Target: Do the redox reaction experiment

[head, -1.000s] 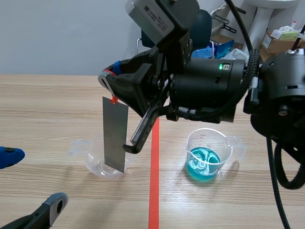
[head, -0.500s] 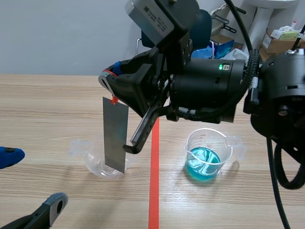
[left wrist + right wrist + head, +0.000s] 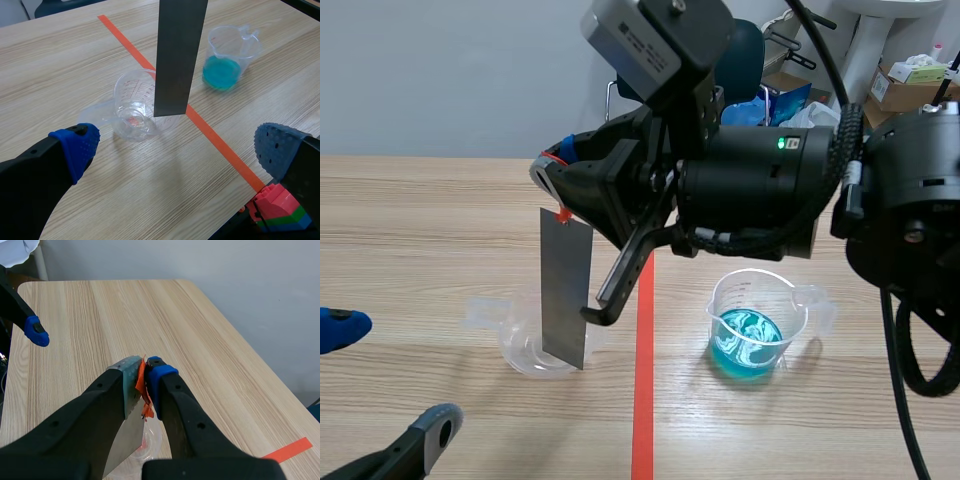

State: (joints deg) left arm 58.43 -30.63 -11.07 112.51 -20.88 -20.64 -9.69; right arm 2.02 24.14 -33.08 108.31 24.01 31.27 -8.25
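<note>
The metal strip [image 3: 565,290] is a flat, thin, matte grey rectangle with straight edges. It hangs upright with a scrap of orange-red tape [image 3: 560,211] at its top end. Its lower edge sits at the empty beaker [image 3: 535,350], a clear, ribbed plastic cup with printed marks and a handle. I cannot tell whether the edge is inside the rim. Across the orange-red tape line [image 3: 642,400] stands a second clear beaker [image 3: 755,325] holding swirled blue liquid. Both rest on the pale wood-grain surface [image 3: 420,230].

The right arm reaches across the middle from high up, its end effector [image 3: 555,165] clenched on the strip's top end. The left end effector [image 3: 385,380] lies low near the surface, its dotted pads spread wide and holding nothing.
</note>
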